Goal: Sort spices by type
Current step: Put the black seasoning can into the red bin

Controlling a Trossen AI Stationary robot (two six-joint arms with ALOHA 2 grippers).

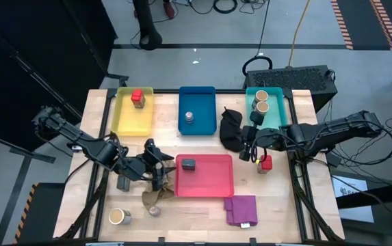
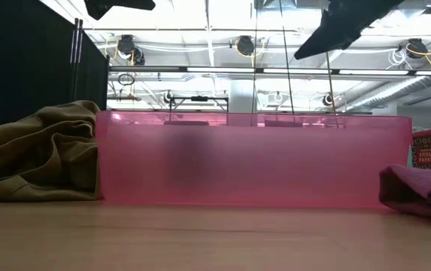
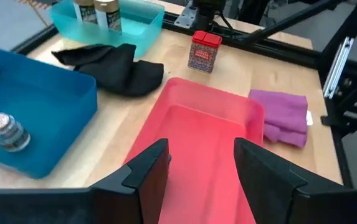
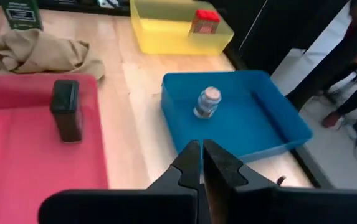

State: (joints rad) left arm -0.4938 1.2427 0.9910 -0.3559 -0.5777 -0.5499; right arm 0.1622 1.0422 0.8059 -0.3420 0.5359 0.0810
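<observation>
Standing upright in the red tray (image 4: 16,155), dark grey tin (image 4: 65,110), left pincer (image 3: 200,163) half-open and empty, right pincer (image 4: 201,163) closed.

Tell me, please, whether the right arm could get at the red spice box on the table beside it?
Probably yes: the red box stands in the open just by the shut right gripper, with nothing between them.
</observation>
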